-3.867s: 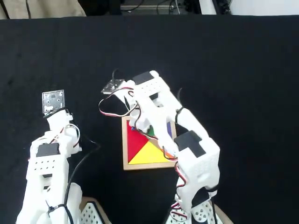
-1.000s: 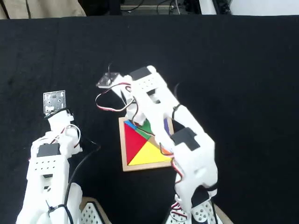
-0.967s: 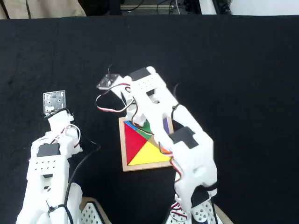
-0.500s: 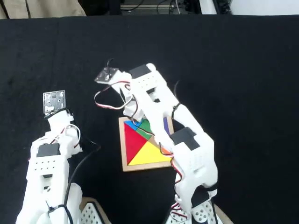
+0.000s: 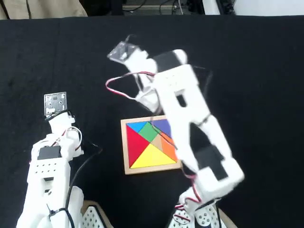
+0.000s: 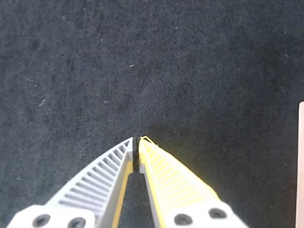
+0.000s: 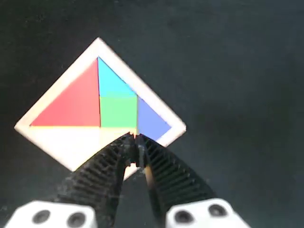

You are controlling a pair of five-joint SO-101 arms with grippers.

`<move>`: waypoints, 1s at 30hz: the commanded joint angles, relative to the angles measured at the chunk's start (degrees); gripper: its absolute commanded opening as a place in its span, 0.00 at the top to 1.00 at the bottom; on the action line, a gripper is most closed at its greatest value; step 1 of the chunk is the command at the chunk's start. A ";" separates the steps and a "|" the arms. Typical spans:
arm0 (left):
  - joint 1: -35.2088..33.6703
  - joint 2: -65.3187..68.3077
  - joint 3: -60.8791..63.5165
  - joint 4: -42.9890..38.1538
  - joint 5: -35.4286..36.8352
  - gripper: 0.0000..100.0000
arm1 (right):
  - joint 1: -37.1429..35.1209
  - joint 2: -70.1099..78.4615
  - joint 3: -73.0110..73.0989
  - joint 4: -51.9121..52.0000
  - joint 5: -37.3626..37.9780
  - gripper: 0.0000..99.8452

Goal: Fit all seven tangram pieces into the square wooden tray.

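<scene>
Wooden tray (image 5: 151,169) lies flat, slightly skewed, red triangle (image 5: 135,147) leftward.

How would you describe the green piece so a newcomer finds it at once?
On the black table, a square wooden tray lies near the middle, holding coloured pieces. The green piece sits by the tray's far side, between a light blue triangle and a purple piece. It is the only green one, a small square.

The pale wooden tray (image 5: 123,148) is framing red, yellow, green, blue, purple and orange pieces (image 5: 136,145) on black cloth (image 5: 261,71).
</scene>
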 commanded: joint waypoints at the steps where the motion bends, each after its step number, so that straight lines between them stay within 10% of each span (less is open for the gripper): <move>1: 0.31 -0.97 -0.40 -0.88 0.26 0.97 | 0.88 -9.80 14.81 -0.62 -1.85 0.99; 10: 0.31 -0.97 -0.40 -0.88 0.26 0.97 | -10.29 -30.11 57.63 -17.58 3.78 0.99; 30: -7.69 -1.05 -1.45 -0.88 3.78 0.97 | -21.45 -9.27 60.09 -30.33 5.89 0.99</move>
